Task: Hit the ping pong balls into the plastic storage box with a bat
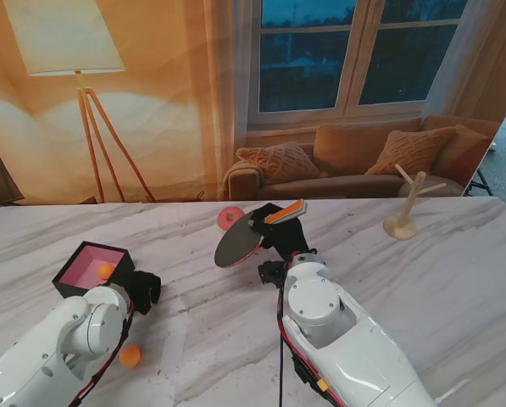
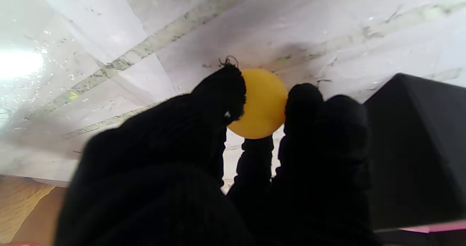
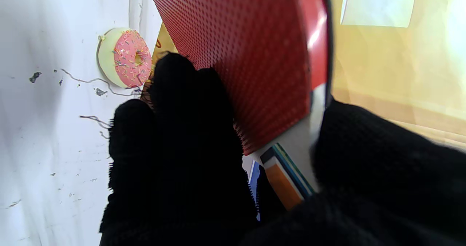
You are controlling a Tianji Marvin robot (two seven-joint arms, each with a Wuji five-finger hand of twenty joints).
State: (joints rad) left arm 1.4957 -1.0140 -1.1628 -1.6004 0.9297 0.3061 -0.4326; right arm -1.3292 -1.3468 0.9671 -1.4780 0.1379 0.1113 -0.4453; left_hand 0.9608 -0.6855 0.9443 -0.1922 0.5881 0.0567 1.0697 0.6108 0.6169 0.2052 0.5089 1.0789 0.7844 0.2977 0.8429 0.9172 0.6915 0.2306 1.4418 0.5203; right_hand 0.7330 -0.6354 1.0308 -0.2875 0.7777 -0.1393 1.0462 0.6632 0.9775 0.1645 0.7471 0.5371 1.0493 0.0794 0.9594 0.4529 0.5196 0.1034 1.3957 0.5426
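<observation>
Pinching a small orange ping pong ball [image 2: 264, 104] beside the black pink-lined storage box [image 1: 90, 264], the left robot hand [image 2: 255, 158] looks ready to release it for the right robot hand [image 3: 204, 158], gripping the red-rubber bat [image 3: 251, 56], to strike it boxward.

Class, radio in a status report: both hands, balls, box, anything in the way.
Left hand pinching orange ball beside box. Right hand gripping bat. One ball in box, one loose. Nothing blocking.

A staged living room: printed backdrop of sofa [image 1: 354, 165], floor lamp [image 1: 75, 59] and window [image 1: 354, 51].
</observation>
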